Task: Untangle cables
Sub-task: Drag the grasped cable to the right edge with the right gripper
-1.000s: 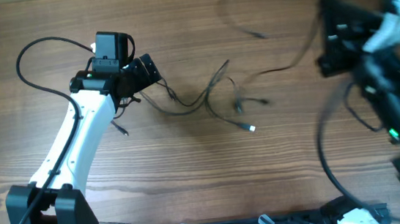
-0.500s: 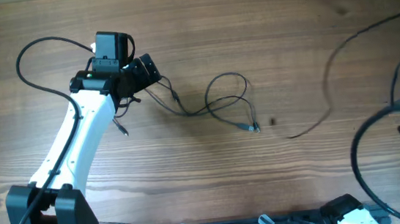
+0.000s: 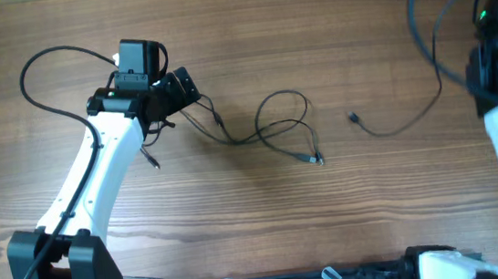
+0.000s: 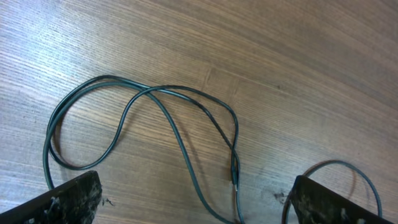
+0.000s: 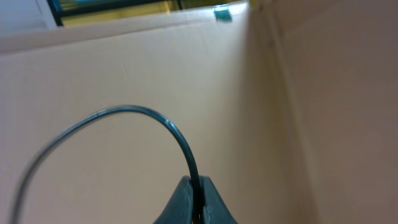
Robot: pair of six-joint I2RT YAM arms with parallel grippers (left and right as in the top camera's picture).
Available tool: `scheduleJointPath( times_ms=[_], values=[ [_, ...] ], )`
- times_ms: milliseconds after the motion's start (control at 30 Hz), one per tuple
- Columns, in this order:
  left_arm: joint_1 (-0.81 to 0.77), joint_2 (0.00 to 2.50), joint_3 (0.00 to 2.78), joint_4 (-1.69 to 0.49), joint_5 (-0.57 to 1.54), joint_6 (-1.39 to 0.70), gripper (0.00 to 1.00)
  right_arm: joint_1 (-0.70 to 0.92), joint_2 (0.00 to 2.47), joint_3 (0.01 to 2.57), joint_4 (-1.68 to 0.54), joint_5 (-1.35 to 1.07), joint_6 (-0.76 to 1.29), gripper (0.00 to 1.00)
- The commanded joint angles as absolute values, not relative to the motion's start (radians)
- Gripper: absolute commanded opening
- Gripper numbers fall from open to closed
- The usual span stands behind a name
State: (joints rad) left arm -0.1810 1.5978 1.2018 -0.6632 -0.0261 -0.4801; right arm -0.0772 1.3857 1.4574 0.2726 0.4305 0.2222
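— Starting at the left gripper [image 4: 196, 186]: seeing what?
— Seeing its fingers [image 4: 68, 199] standing wide apart, clamping nothing, hanging low over the wooden table [image 3: 329, 22].
— And looking directly under the left gripper?
— Finding the cables [image 4: 171, 129] lying on the wood between those fingers, looping and crossing over one another as thin dark cords.
— Moving outward from the left gripper?
— Following the same tangle away from it toward the middle of the table, noticing one round loop and small plug ends [image 3: 315, 159] lying close together at the side far from the left gripper.
— Going farther still?
— Spotting a single cable [image 3: 399, 130] well apart from the tangle, beyond it from the left gripper, resting its plug [image 3: 354, 117] on the wood and curving up toward the right arm.
— And looking farthest from the left gripper?
— Seeing the right gripper [image 5: 196, 190] pinched together on the single cable, holding it in the air against a plain tan background.
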Motion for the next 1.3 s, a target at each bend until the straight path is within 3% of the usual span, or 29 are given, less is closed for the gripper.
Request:
scheduleJointPath(
  times_ms=[0, 67, 167, 233, 267, 400, 600, 767, 800, 833, 900, 933, 967, 1100, 1167, 1200, 1233, 1267],
  values=[
    [-0.176, 1.603, 1.203, -0.663, -0.035, -0.479, 1.0, -0.247, 1.463, 1.466, 0.428, 0.054, 0.751, 0.04],
    [-0.176, 1.603, 1.203, -0.663, -0.035, -0.479, 1.0, -0.355, 1.488, 1.466, 0.474, -0.066, 0.979, 0.04],
    [-0.176, 1.603, 1.203, -0.663, -0.035, -0.479, 1.0, -0.495, 1.516, 1.466, 0.443, -0.275, 1.023, 0.04],
    [-0.176, 1.603, 1.203, -0.663, -0.035, -0.479, 1.0, -0.569, 1.542, 1.466, 0.3, -0.423, 1.021, 0.04],
    [-0.176, 1.603, 1.203, -0.663, -0.035, -0.479, 1.0, -0.606, 1.562, 1.466, 0.116, -0.446, 1.018, 0.04],
    [-0.176, 1.603, 1.203, -0.663, -0.035, -0.479, 1.0, -0.655, 1.699, 1.466, -0.363, -0.439, 0.783, 0.04],
    [-0.176, 1.603, 1.203, -0.663, -0.035, -0.479, 1.0, -0.655, 1.883, 1.466, -0.659, -0.414, 0.508, 0.04],
    [-0.176, 1.603, 1.203, -0.663, -0.035, -0.479, 1.0, -0.655, 1.893, 1.462, -0.897, 0.06, 0.439, 0.04],
    [-0.176, 1.603, 1.203, -0.663, -0.035, -0.479, 1.0, -0.655, 1.893, 1.462, -0.907, 0.059, 0.448, 0.5],
    [-0.176, 1.603, 1.203, -0.663, -0.035, -0.479, 1.0, -0.655, 1.893, 1.462, -0.906, 0.052, 0.448, 0.73],
    [-0.176, 1.603, 1.203, -0.663, -0.035, -0.479, 1.0, -0.654, 1.893, 1.462, -0.902, 0.048, 0.448, 0.93],
    [-0.176, 1.603, 1.203, -0.663, -0.035, -0.479, 1.0, -0.654, 1.893, 1.462, -0.902, 0.036, 0.448, 0.99],
    [-0.176, 1.603, 1.203, -0.663, -0.035, -0.479, 1.0, -0.654, 1.893, 1.462, -0.902, 0.02, 0.448, 1.0],
    [-0.176, 1.603, 1.203, -0.663, -0.035, -0.479, 1.0, -0.654, 1.893, 1.462, -0.899, -0.139, 0.379, 1.0],
    [-0.176, 1.603, 1.203, -0.663, -0.035, -0.479, 1.0, -0.644, 1.893, 1.462, -0.823, -0.429, 0.139, 0.94],
    [-0.176, 1.603, 1.203, -0.663, -0.035, -0.479, 1.0, -0.638, 1.893, 1.462, -0.794, -0.512, 0.096, 0.81],
    [-0.176, 1.603, 1.203, -0.663, -0.035, -0.479, 1.0, -0.633, 1.893, 1.462, -0.768, -0.525, 0.099, 0.51],
    [-0.176, 1.603, 1.203, -0.663, -0.035, -0.479, 1.0, -0.629, 1.893, 1.462, -0.732, -0.52, 0.107, 0.08]
  ],
)
